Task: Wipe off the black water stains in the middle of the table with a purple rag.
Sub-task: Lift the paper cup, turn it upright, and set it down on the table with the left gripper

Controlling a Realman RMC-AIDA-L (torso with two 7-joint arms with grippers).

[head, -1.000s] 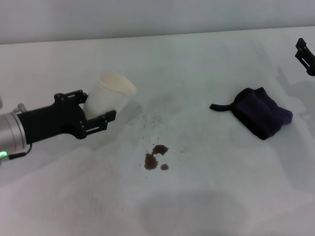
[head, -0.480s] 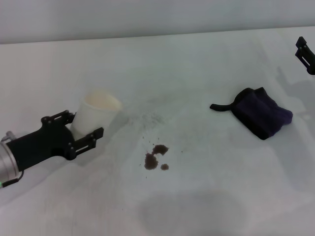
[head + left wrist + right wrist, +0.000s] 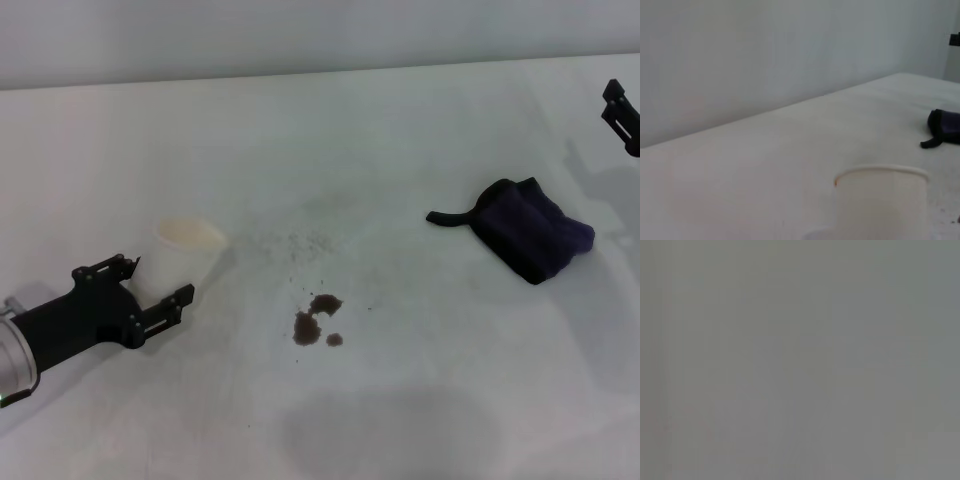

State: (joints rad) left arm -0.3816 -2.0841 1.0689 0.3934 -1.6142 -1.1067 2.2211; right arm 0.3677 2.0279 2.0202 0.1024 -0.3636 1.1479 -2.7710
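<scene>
The black water stains are a few small dark blotches with fine specks, in the middle of the white table. To their right lies the purple rag, bunched, its thin black tail pointing left; the left wrist view shows it far off. My left gripper is low at the left, its fingers on either side of a tilted white paper cup. My right gripper sits at the far right edge, beyond the rag and apart from it.
A pale wall runs behind the table's far edge. A faint grey shadow lies on the tabletop in front of the stains. The right wrist view is plain grey with nothing to make out.
My left gripper has carried the cup down and to the left, away from the stains, and the cup is still tilted. The rag, stains and right gripper have not moved.
</scene>
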